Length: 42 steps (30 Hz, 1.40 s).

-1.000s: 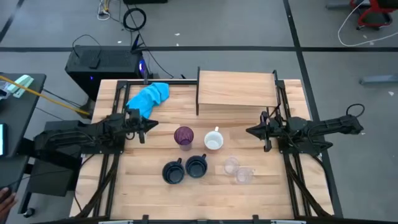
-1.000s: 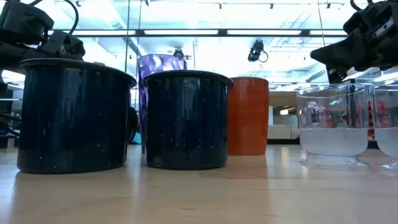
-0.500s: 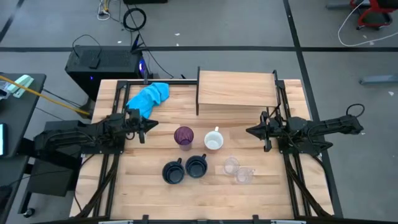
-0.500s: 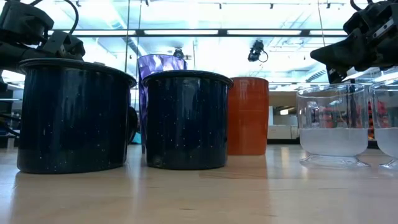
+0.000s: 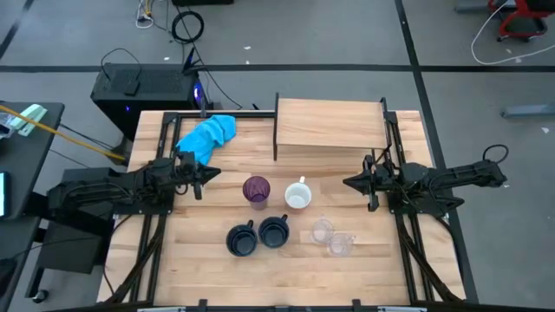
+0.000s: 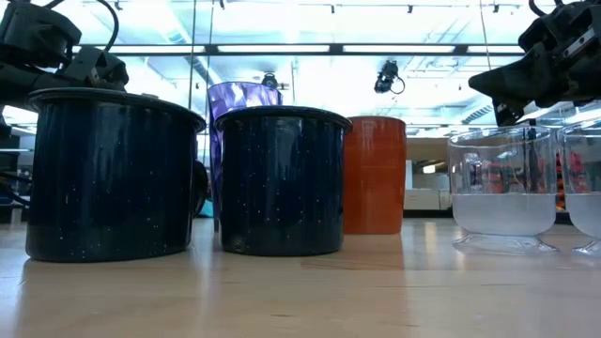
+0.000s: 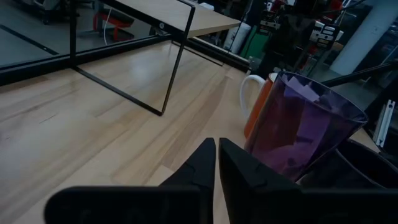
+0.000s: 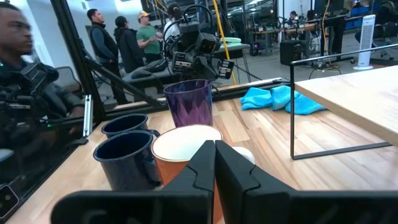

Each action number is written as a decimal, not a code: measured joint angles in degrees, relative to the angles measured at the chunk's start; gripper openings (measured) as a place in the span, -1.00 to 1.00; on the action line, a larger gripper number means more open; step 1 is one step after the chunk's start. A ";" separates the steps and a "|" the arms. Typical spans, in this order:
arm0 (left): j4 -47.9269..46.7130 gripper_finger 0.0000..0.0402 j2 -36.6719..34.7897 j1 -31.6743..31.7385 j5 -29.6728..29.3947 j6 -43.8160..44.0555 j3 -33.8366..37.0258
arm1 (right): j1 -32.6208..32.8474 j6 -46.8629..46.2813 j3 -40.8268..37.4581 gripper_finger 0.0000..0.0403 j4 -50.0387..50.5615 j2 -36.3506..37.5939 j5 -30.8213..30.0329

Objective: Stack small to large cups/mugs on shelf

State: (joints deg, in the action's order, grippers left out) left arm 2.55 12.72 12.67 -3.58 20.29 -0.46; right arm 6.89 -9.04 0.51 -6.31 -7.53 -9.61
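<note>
Left gripper [image 5: 213, 173]: mine, hovering empty just left of the purple tumbler [image 5: 256, 190]; fingers pressed together, as they were a second ago.
Navy mugs [image 5: 257, 235]: two, side by side at the front, untouched.
Purple tumbler: upright on the tabletop [image 5: 199, 260], in front of the shelf [image 5: 330, 124].
Orange mug [image 5: 297, 195]: just right of the tumbler.
Clear cups [image 5: 331, 237]: two, front right, close together.
Right gripper [image 5: 349, 182]: mine, closed on nothing, just right of the orange mug.
Change: none; nothing has shifted over the last second.
Meaning: stacking not begun; the shelf bears no cups.
</note>
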 joint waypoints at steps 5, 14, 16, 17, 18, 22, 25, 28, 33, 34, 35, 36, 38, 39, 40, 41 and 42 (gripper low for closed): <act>-0.01 -0.83 0.01 0.00 0.00 -0.01 0.00 | 0.01 0.00 0.00 -0.92 0.02 -0.01 0.00; -0.02 -0.87 -0.01 -0.01 0.01 0.00 -0.01 | -0.01 0.00 -0.01 -0.92 0.01 0.00 0.00; -0.01 -0.88 -0.01 -0.01 0.01 0.00 0.01 | -0.01 0.00 -0.02 -0.92 0.02 -0.01 0.00; 0.00 -0.88 -0.01 0.01 0.01 0.00 -0.01 | 0.00 0.00 -0.01 -0.92 0.00 0.00 0.00; -0.01 -0.88 0.01 0.01 0.01 -0.01 -0.01 | 0.01 0.00 -0.01 -0.92 0.00 -0.01 0.00; 0.00 -0.87 0.01 -0.01 -0.01 -0.02 -0.01 | 0.01 0.00 0.00 -0.92 0.00 -0.01 0.00; -0.01 -0.84 0.00 0.00 0.01 0.00 -0.01 | -0.01 0.00 -0.02 -0.92 0.00 0.00 0.00; -0.01 -0.82 0.00 0.00 0.01 -0.02 -0.01 | 0.00 0.00 -0.01 -0.92 0.01 -0.01 0.00; 0.00 -0.84 -0.01 0.00 0.01 0.00 -0.01 | -0.01 0.00 -0.02 -0.92 0.00 0.00 0.00; -0.02 -0.84 0.01 0.01 0.01 0.00 -0.01 | -0.01 0.00 0.00 -0.92 0.00 0.00 0.00; -0.01 -0.85 0.01 0.00 0.00 -0.01 0.00 | -0.01 0.00 -0.01 -0.92 0.01 0.00 0.00; -0.02 -0.86 0.00 -0.01 0.01 0.01 -0.01 | -0.01 0.00 -0.02 -0.92 0.01 0.00 0.00; -0.02 -0.87 0.01 -0.01 -0.01 -0.02 -0.01 | -0.01 0.00 0.00 -0.92 0.00 0.00 0.00; -0.02 -0.87 0.01 0.00 0.00 0.01 0.00 | -0.01 0.00 -0.02 -0.92 0.02 0.00 0.00; 0.00 -0.87 -0.01 0.01 0.01 0.02 0.01 | -0.01 0.00 -0.01 -0.92 0.01 -0.01 0.00; -0.01 -0.87 -0.01 0.01 0.01 -0.02 0.00 | 0.01 0.00 -0.02 -0.92 0.00 0.00 0.00; 0.00 -0.87 -0.01 0.01 0.01 -0.02 -0.01 | -0.01 0.00 -0.02 -0.92 0.00 -0.02 0.00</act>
State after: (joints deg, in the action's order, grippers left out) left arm 2.54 12.71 12.69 -3.57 20.27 -0.47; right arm 6.88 -9.04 0.50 -6.30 -7.55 -9.61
